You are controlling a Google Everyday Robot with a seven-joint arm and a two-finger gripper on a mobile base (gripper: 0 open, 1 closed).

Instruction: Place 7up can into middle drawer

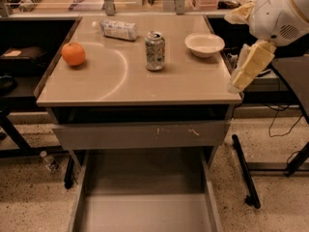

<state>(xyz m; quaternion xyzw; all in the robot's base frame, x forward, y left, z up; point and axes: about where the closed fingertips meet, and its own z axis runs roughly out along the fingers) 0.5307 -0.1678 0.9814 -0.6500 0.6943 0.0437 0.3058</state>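
Observation:
The 7up can (155,50) stands upright on the tabletop (116,81), right of centre toward the back. The middle drawer (145,209) is pulled out wide at the bottom of the view, and its flat floor is bare. My gripper (237,85) hangs off the white arm (280,11) at the table's right edge. It is right of the can, nearer the front, apart from it and holding nothing that I can see.
An orange (73,53) sits at the table's left. A clear plastic bottle (117,29) lies at the back. A white bowl (204,44) sits right of the can. A grey scratched drawer front (140,135) is shut above the open drawer.

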